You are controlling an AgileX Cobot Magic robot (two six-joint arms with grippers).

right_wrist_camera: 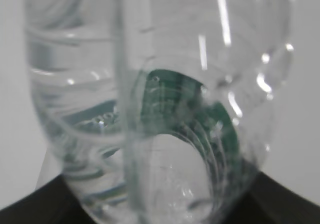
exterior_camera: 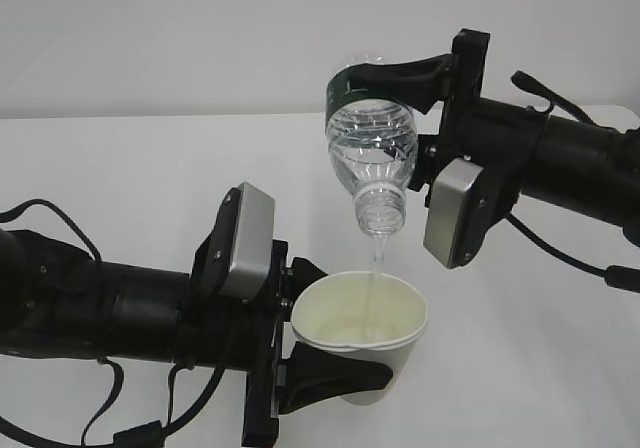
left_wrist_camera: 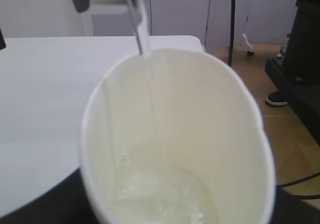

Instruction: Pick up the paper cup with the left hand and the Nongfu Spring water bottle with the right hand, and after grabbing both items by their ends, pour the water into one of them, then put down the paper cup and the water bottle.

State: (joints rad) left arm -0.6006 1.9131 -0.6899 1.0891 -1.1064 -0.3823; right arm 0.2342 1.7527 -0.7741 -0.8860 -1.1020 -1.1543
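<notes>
while the right hand grasps the upturned bottle by its base, water streams into the cup just below, clenched low by the left hand. thin and crushable, probably; the cup grows heavier above the desk.

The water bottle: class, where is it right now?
In the exterior view the water bottle hangs upside down, right of centre, in the right pincer, directly above the paper cup.

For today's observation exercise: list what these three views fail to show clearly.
- Paper cup base: exterior view, hidden by left gripper.
- Water bottle label print: too small outside, blurred in the right wrist view.
- Right gripper fingertips: behind the bottle.
- Bottle mouth: cut off atop the left wrist view.
</notes>
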